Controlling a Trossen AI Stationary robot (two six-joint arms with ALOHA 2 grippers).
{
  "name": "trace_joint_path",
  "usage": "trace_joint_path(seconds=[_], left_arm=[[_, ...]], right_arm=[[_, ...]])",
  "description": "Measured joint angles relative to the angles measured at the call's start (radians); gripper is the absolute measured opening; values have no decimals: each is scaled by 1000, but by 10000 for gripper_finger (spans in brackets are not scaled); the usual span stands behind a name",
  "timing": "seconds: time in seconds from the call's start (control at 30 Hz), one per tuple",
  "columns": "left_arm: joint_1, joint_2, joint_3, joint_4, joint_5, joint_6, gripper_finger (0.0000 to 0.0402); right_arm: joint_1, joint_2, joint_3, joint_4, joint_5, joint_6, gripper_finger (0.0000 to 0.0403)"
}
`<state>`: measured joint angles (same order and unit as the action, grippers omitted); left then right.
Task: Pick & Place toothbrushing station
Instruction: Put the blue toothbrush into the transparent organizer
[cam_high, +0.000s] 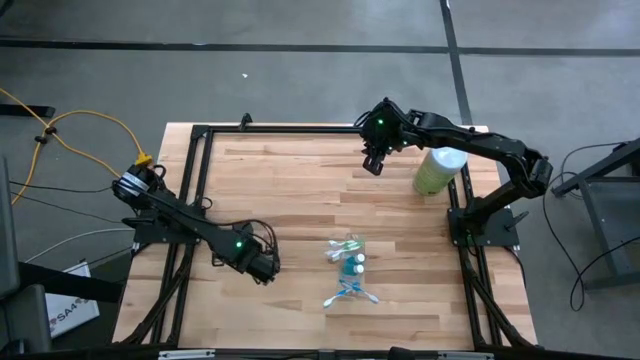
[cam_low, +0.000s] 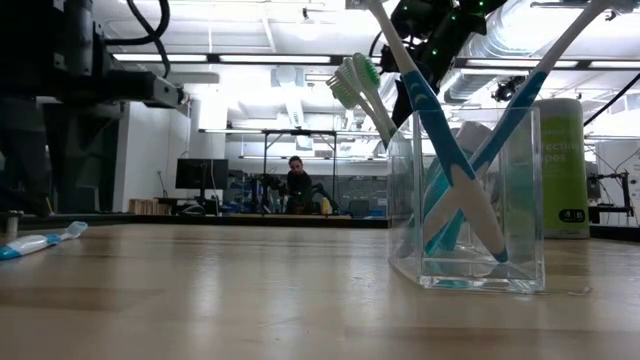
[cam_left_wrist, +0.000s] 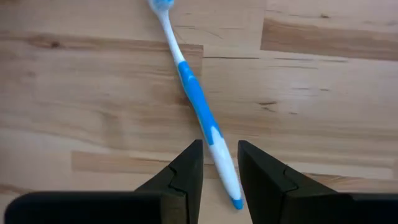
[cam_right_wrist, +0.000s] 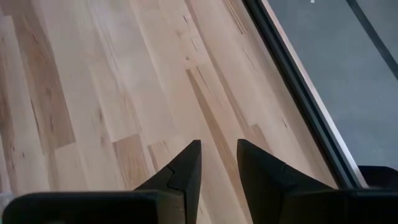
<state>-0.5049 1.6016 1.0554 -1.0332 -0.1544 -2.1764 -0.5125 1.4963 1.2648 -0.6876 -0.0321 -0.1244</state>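
Toothbrushes (cam_low: 440, 150) in blue and white stand crossed in the clear toothbrushing station (cam_low: 466, 200), closest to the low camera; from above, the tray (cam_high: 351, 257) sits right of the table's middle, toward the front edge. More brushes (cam_high: 350, 292) stand in the back of it. Left gripper (cam_high: 268, 266) hangs low over the table (cam_high: 300, 190) near the front left, its fingers (cam_left_wrist: 186, 171) slightly apart and straddling the handle end of a blue-and-white toothbrush (cam_left_wrist: 199, 112) lying flat; whether they touch it cannot be told. Right gripper (cam_high: 373, 163) hovers near the back edge, fingers (cam_right_wrist: 186, 165) narrowly parted, holding nothing. A tall pale-green cylinder (cam_high: 437, 170) stands by the back right corner. Beyond the pale wooden table, a person (cam_low: 296, 183) sits far back in a bright workshop.
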Motion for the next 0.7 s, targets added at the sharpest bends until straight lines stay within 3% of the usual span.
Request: trace_joint_path(seconds=[0.33,0.7], left_arm=[[14,-1,0,-29,-34,-16,98],[13,50,0,-54,-31,-197,156]], right_arm=[[0,0,0,3,-1,-31,95],[0,0,0,9,-30,-46,94]])
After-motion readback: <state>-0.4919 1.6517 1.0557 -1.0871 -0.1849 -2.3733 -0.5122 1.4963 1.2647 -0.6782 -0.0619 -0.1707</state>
